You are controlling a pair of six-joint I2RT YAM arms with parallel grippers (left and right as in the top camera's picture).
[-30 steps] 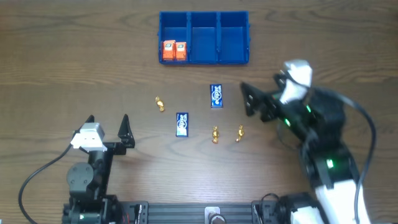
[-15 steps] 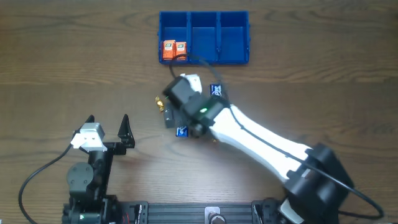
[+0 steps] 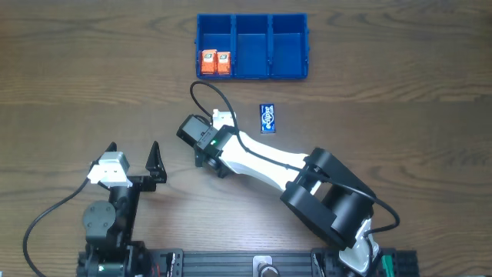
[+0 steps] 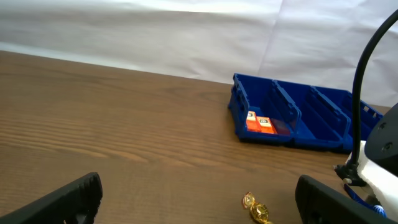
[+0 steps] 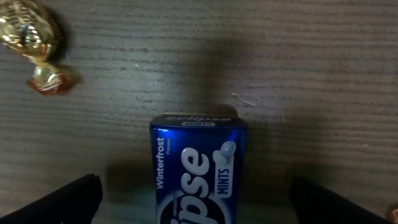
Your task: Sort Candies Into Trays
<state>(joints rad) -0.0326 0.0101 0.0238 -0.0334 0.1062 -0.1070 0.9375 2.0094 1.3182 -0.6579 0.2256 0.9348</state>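
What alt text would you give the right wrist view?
A blue candy tin lies flat on the wooden table, centred under the right gripper, whose fingers stand open either side of it. A gold-wrapped candy lies apart from the tin.

Top view, overall: bright and even, lit from above; the table (image 3: 69, 85) shows no glare.
Top view, shadows: soft and short, close under the right arm (image 3: 261, 158) and beside the left gripper (image 3: 133, 146).
Left wrist view: bright; the white backdrop (image 4: 155, 31) far ahead of the jaws is nearly washed out; faint sheen on the wood; own fingers (image 4: 68, 199) are dark silhouettes.
Right wrist view: dim; a broad shadow lies just ahead of the jaws, past the mint box (image 5: 198, 168) between them.
Glare: highlights on the box's glossy top edge and on the gold candy (image 5: 28, 37) outside one jaw.
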